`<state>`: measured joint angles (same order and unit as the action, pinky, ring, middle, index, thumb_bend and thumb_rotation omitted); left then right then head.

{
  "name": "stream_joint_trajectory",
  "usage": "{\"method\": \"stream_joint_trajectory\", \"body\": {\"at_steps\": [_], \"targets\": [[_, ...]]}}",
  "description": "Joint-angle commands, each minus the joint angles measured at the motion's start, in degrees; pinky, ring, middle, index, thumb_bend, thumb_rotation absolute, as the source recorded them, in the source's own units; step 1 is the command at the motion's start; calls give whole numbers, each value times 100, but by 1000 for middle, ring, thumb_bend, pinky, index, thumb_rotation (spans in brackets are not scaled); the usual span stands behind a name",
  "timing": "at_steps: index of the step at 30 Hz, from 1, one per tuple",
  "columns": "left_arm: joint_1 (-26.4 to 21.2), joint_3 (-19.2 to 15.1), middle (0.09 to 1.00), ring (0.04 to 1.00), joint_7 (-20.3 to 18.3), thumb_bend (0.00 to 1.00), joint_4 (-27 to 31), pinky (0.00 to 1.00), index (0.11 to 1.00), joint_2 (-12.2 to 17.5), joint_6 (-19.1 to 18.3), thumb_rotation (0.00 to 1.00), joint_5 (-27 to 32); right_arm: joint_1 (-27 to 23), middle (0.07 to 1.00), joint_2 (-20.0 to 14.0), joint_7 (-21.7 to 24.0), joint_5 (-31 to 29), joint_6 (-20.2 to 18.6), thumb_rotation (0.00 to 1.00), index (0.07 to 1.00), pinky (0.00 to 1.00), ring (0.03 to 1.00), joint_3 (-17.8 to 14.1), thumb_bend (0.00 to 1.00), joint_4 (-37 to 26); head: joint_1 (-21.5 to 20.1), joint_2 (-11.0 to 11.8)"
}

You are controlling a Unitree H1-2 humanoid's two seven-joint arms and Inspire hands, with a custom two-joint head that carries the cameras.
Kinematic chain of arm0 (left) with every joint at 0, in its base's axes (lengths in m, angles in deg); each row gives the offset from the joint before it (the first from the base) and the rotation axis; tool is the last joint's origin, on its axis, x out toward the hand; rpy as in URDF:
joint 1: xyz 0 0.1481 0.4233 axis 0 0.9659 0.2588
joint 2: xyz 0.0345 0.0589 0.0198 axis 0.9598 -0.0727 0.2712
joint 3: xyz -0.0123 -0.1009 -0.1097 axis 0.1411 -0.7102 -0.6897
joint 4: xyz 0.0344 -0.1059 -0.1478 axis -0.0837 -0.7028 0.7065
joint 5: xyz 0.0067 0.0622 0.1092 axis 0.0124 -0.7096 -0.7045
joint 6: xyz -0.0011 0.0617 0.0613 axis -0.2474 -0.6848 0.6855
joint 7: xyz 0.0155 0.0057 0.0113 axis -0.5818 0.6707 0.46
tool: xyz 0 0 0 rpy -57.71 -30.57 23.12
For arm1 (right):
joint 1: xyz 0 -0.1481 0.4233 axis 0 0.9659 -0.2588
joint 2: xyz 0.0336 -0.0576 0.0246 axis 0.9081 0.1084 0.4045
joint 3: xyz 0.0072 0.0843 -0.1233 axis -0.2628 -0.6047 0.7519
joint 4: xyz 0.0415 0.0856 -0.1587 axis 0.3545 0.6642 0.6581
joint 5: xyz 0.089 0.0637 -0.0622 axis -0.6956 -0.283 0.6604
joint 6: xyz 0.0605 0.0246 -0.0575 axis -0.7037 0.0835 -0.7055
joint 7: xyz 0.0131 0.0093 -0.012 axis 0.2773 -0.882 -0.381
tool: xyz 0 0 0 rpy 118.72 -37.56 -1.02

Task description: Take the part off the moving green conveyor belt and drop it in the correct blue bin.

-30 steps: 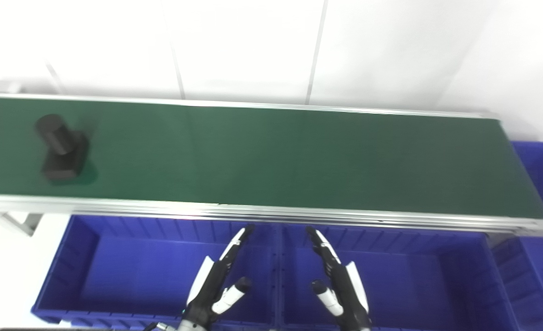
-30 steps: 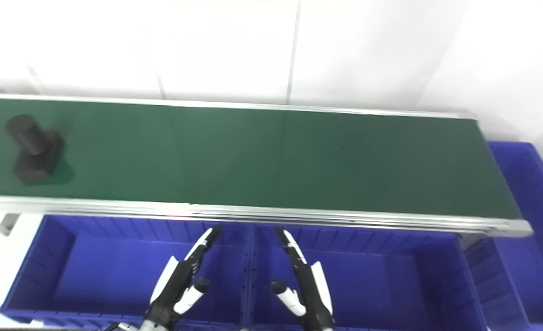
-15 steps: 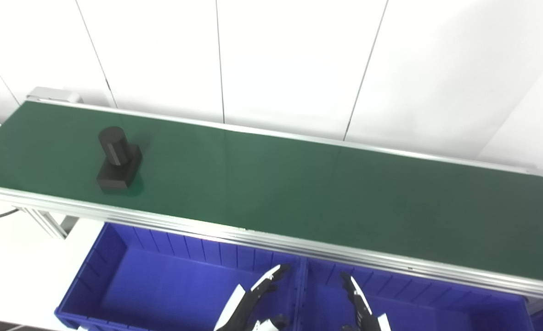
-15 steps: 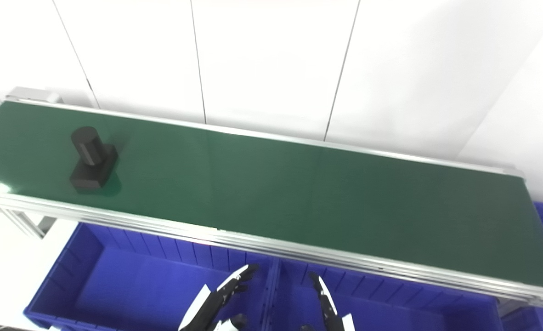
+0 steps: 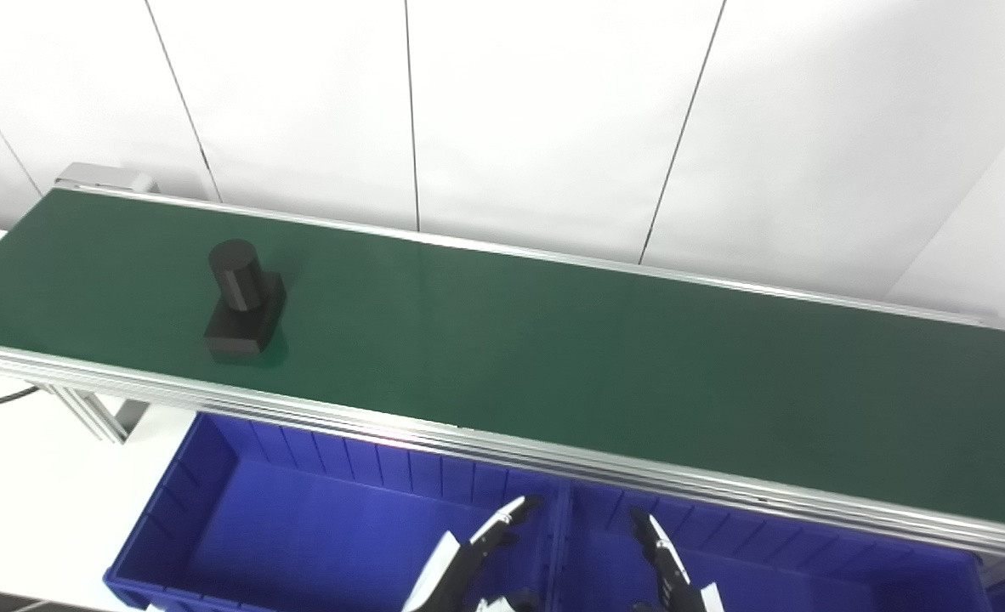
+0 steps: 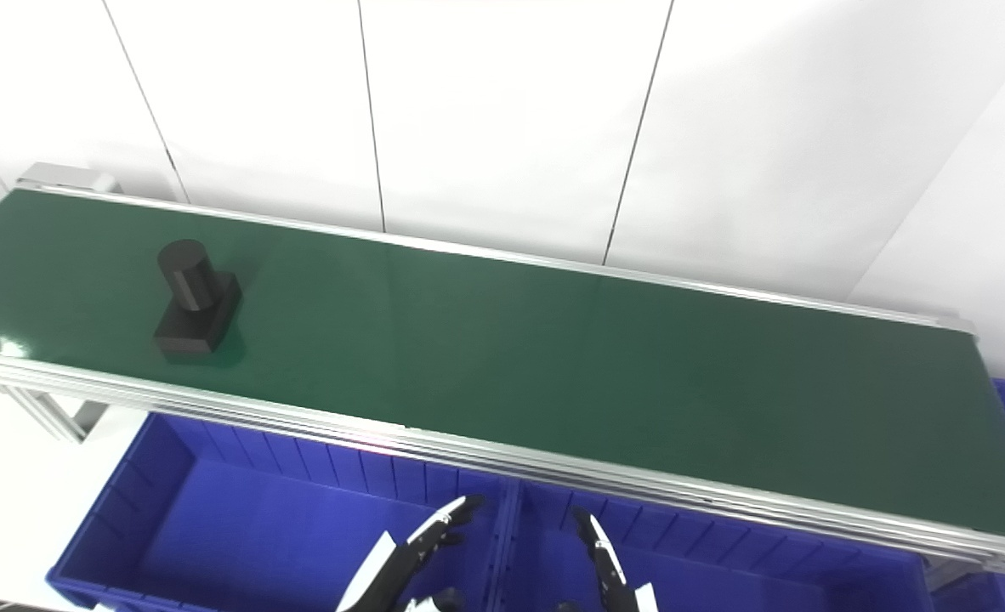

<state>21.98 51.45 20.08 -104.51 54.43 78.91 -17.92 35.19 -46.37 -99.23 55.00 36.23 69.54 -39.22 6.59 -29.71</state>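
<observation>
A black part (image 5: 243, 299), a cylinder standing on a square block, rides on the left part of the green conveyor belt (image 5: 553, 357). Two blue bins sit side by side below the belt's near edge, a left bin (image 5: 298, 527) and a right bin (image 5: 792, 578). My left hand (image 5: 473, 565) and right hand (image 5: 668, 574) show only partly at the bottom edge, over the wall between the bins. Both are open, fingers straight and apart, holding nothing. They are far to the right of the part and below it.
The belt's aluminium frame (image 5: 485, 442) runs along its near edge, between my hands and the belt. A white panelled wall (image 5: 502, 110) stands behind the belt. A white floor or table surface (image 5: 26, 501) lies to the lower left, with the belt's metal leg (image 5: 94, 415).
The camera has tilted up and turned left over the last second, so my hands sit lower in the picture. The black part has moved a little to the right along the belt.
</observation>
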Motion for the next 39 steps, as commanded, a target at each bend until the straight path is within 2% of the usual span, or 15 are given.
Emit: {"method": "stream_joint_trajectory", "body": {"at_steps": [1, 12, 21, 26, 29, 31, 33, 37, 39], "targets": [[-123, 38, 936, 911, 168, 810, 3, 844, 899, 32, 185, 943, -85, -67, 948, 21, -30, 17, 193, 982, 930, 947, 946, -4, 894, -52, 45, 86], [-146, 126, 931, 914, 228, 869, -48, 841, 891, 24, 185, 942, -55, -106, 958, -39, -24, 27, 193, 1000, 936, 933, 947, 27, 903, 39, 113, 130], [-210, 208, 930, 908, 411, 856, -99, 831, 892, 14, 185, 955, -181, -65, 952, -58, -10, 3, 193, 988, 935, 939, 940, 14, 909, -59, 104, 112], [-253, 288, 929, 907, 497, 852, -132, 829, 887, -17, 185, 947, -162, 139, 949, -236, 114, 35, 193, 999, 934, 907, 942, 53, 947, -732, 100, 110], [-294, 333, 928, 907, 543, 846, -173, 831, 888, -51, 185, 944, -159, 311, 949, -332, 322, -85, 193, 984, 938, 921, 940, 57, 920, -1368, 175, 118], [-330, 366, 928, 907, 582, 847, -211, 831, 890, -67, 185, 945, -166, 407, 939, -338, 406, -92, 193, 961, 935, 892, 922, 47, 896, -1801, 206, 121], [-358, 388, 930, 908, 603, 837, -237, 831, 893, -74, 185, 936, -148, 478, 920, -306, 499, -89, 193, 915, 921, 818, 875, 33, 868, -2235, 229, 137], [-389, 409, 929, 905, 640, 834, -280, 832, 897, -74, 185, 925, -126, 468, 864, -164, 639, 70, 192, 908, 894, 731, 803, -22, 887, -2884, 247, 158], [-406, 402, 929, 904, 630, 842, -310, 830, 897, -77, 185, 929, -107, 363, 840, -73, 688, 93, 192, 873, 881, 697, 782, -38, 890, -3129, 248, 168]]}}
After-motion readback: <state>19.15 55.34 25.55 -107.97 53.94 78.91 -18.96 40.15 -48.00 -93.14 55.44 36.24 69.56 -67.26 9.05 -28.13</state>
